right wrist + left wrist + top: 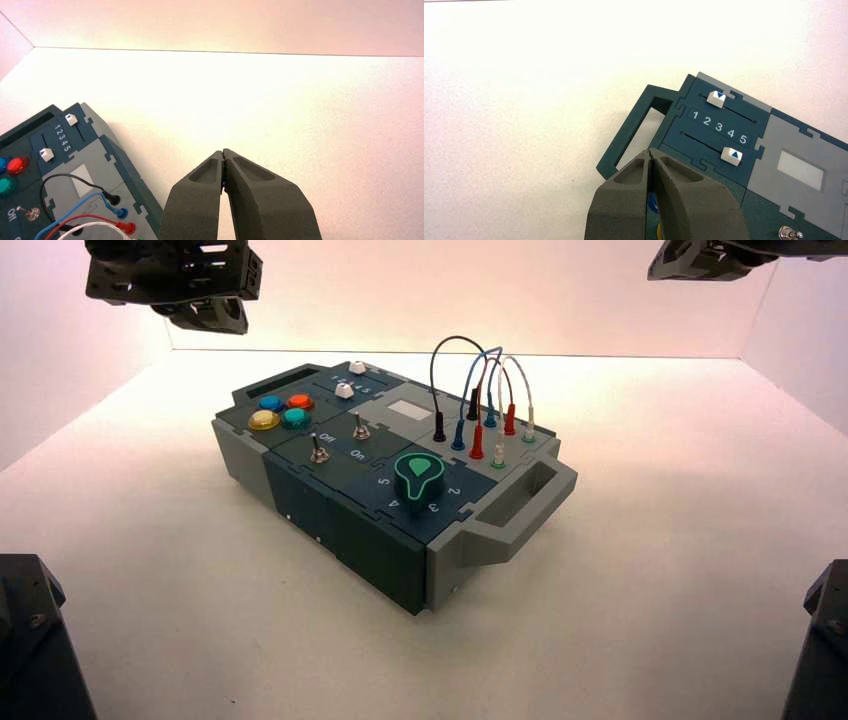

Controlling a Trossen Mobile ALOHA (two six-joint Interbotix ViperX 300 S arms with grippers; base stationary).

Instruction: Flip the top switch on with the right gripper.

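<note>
A green dial [419,471] sits near the box's [370,540] front handle, ringed by numbers. Four round push buttons [281,410], blue, red, yellow and teal, cluster at the far left corner. Two white slider knobs [723,127] flank a 1–5 scale. Looped wires [480,390] plug into what seem to be sockets.

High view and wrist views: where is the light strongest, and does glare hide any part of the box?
High view: brightest on the table behind the box; nothing hidden. Left wrist view: table glares beyond the dark handle, slider numbers readable. Right wrist view: bright patch ahead of the right gripper, off the box.
</note>
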